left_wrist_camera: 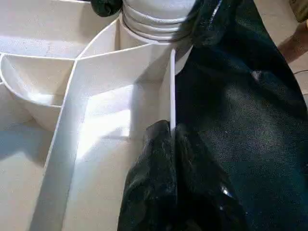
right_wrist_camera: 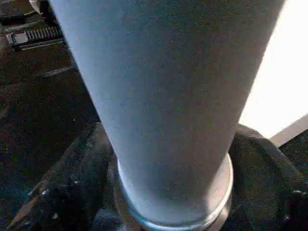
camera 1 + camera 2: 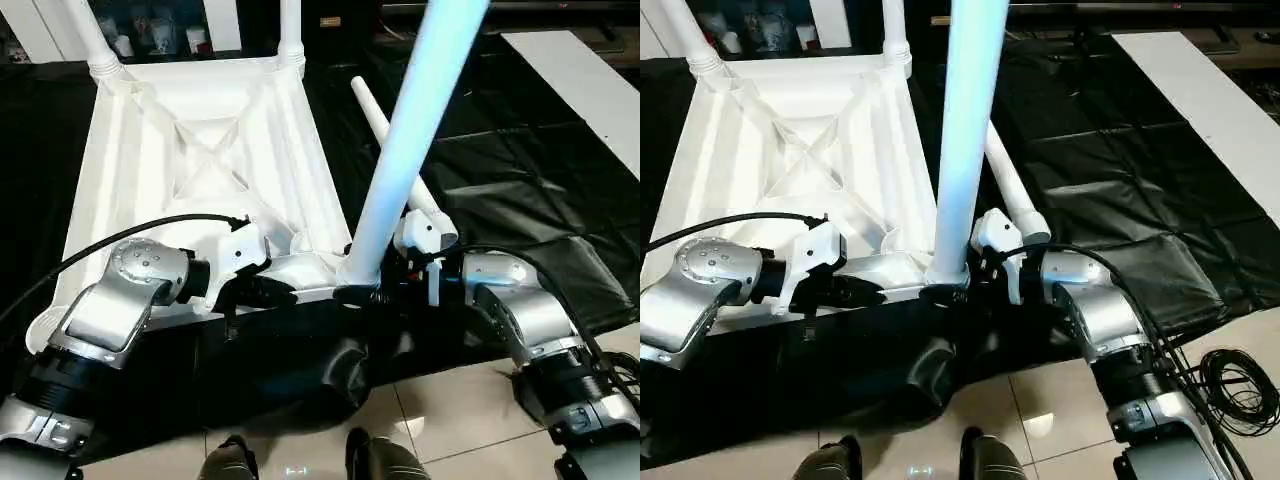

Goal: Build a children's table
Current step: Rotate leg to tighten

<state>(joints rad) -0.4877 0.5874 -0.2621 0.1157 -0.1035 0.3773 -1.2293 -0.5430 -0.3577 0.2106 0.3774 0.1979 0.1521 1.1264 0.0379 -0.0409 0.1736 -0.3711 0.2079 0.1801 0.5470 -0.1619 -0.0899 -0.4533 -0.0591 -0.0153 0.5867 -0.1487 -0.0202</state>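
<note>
Two sets of fingers: left fingers pinched on tabletop rim, right fingers around upright leg.

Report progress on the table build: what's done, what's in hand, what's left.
Done: the tabletop lies underside up on the black sheet, with two far legs standing in their sockets.

In hand: a third leg stands in the near corner socket; the right hand sits at its base, while the left hand pinches the tabletop's rim.

Left: the fourth leg lies loose on the sheet.
</note>
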